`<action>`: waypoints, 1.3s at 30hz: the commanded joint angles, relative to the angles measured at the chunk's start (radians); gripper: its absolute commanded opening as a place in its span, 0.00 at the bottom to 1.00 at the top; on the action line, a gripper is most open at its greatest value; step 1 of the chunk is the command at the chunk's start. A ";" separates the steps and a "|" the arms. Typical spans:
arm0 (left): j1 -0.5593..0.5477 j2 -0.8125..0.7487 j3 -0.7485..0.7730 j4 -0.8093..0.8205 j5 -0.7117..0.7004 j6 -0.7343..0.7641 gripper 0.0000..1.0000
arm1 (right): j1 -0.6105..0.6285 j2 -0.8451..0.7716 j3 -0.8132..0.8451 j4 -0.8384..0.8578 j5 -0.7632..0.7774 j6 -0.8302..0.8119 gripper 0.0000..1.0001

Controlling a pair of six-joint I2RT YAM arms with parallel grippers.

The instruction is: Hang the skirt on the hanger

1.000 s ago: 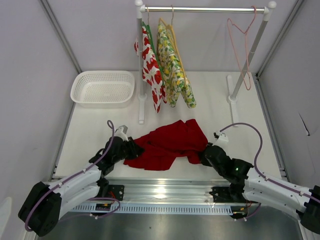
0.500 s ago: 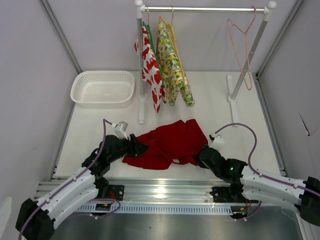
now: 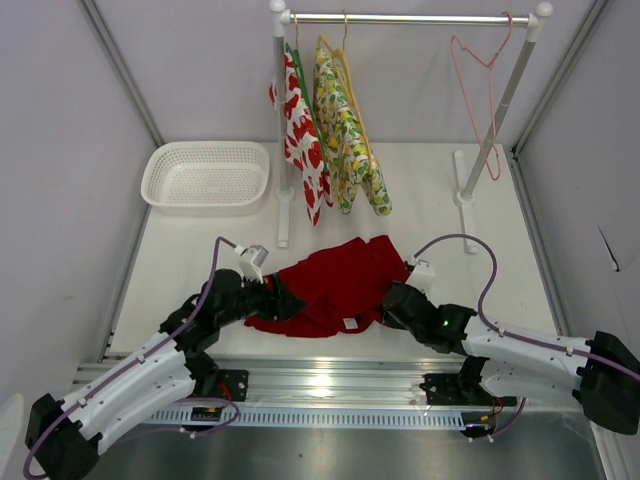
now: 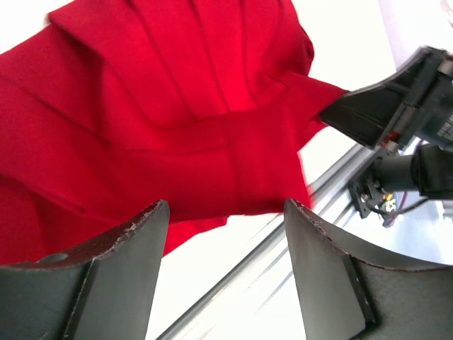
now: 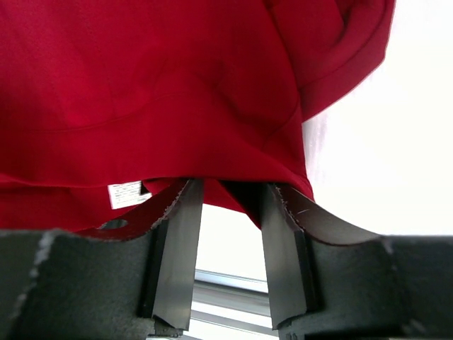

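Note:
The red skirt lies crumpled on the white table between my two arms. My left gripper is at its left edge, and in the left wrist view the jaws stand wide open and empty, the skirt just beyond the tips. My right gripper is at the skirt's right edge. In the right wrist view its jaws stand apart, with the skirt's hem draped over the fingertips. The pink hanger hangs bare at the right end of the rail, far from both grippers.
A clothes rack stands at the back, its feet on the table. A fruit-print garment and a yellow-green garment hang on it. A white basket sits back left. A metal rail runs along the near edge.
Both grippers have opened and let go of the skirt. The left gripper has risen higher above the table, and the skirt lies much as before between them.

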 commanded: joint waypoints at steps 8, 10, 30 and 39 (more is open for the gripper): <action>-0.129 0.064 0.134 -0.130 -0.151 0.075 0.74 | 0.006 0.092 0.102 -0.002 -0.005 -0.019 0.42; -0.170 0.085 0.158 -0.184 -0.202 0.070 0.73 | 0.006 0.095 0.108 -0.010 -0.008 -0.020 0.43; -0.540 0.349 0.281 -0.373 -0.634 -0.008 0.75 | -0.016 0.036 0.117 -0.076 -0.005 -0.030 0.47; -0.555 0.481 0.303 -0.374 -0.788 -0.023 0.70 | -0.042 -0.018 0.104 -0.103 -0.011 -0.042 0.48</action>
